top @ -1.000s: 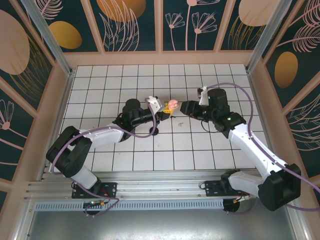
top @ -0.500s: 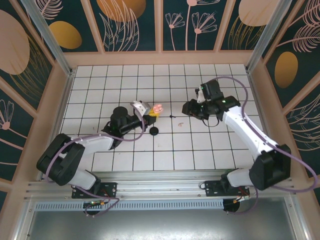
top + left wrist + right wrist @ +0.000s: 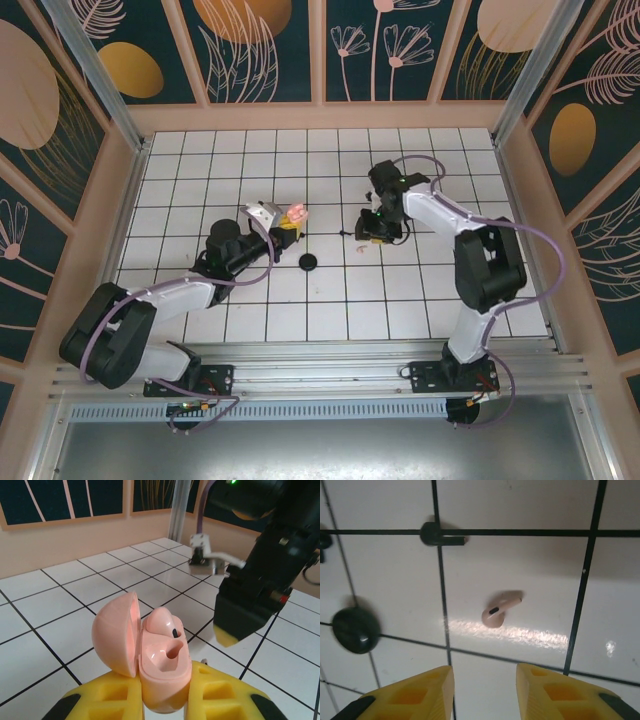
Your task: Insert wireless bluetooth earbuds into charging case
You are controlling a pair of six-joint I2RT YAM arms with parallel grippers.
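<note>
On the desk (image 3: 200, 160), just near and a little left of the right tool (image 3: 376, 229): one loose pink earbud (image 3: 499, 611). Lies flat on a white tile, clear of the grid lines, touching nothing. From the right wrist, sits straight ahead of the gap between the two yellow fingers (image 3: 415, 692), a shade toward the right-hand one. Long axis slanted: bulb end nearer the fingers, stem angled away and to one side, so neither along nor square to the closing line. Probably calls for a small twist of the wrist before going down. Right tool spread, nothing between the fingers.

Further left: left tool (image 3: 167, 695) pinching the base of the pink charging case (image 3: 162, 667), with the lid (image 3: 115, 632) swung open to the left. Inside, one seated earbud (image 3: 161, 621) and, beside it, an empty socket (image 3: 172, 652), turned up and toward the right tool. Right arm plainly nearer the loose pink earbud; left arm taken up with the charging case.

Count:
- Charging case: one.
- Pink earbuds: two, one seated and one loose.
- Black earbud (image 3: 437, 534): one for sure, at a grid crossing beyond the loose one. Perhaps a second, cut off at the edge of the right wrist view; cannot tell.
- Black round disc (image 3: 356, 629): one, left of the loose pink earbud and slightly nearer.
</note>
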